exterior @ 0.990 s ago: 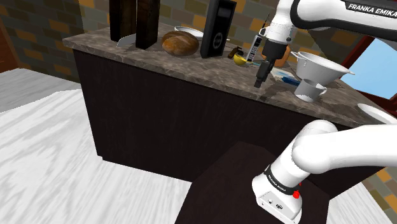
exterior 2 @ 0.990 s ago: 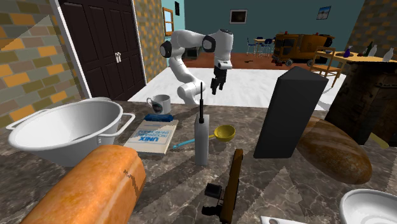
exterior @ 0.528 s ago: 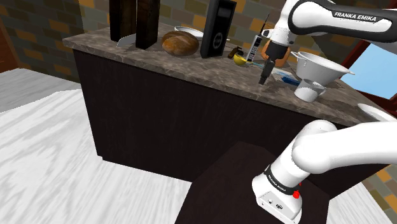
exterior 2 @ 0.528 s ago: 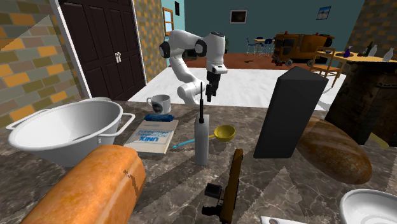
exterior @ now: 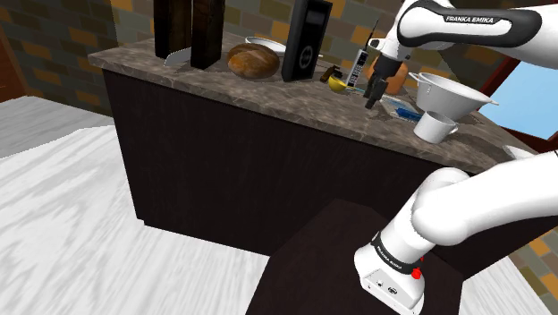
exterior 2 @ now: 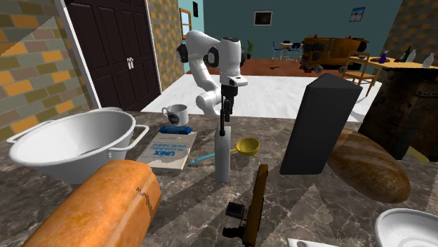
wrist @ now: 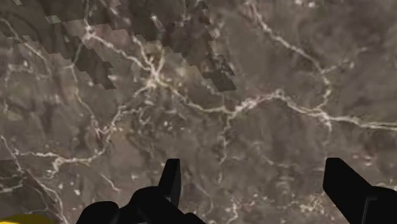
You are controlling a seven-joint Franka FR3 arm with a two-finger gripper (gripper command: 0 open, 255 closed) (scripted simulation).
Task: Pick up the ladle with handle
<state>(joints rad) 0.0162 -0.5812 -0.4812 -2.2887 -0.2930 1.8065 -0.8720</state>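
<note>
End effector (wrist: 252,168): fingers apart, empty, above bare bench (exterior 2: 302,203) near ladle (exterior 2: 247,146); advised: carry over handle's middle, set fingers astride it, descend, close; ladle: yellow bowl, blue handle; flat, mid-bench, back from stand-side edge; long axis roughly parallel to that edge, bowl toward box (exterior 2: 317,123), handle toward book (exterior 2: 168,149).
</note>
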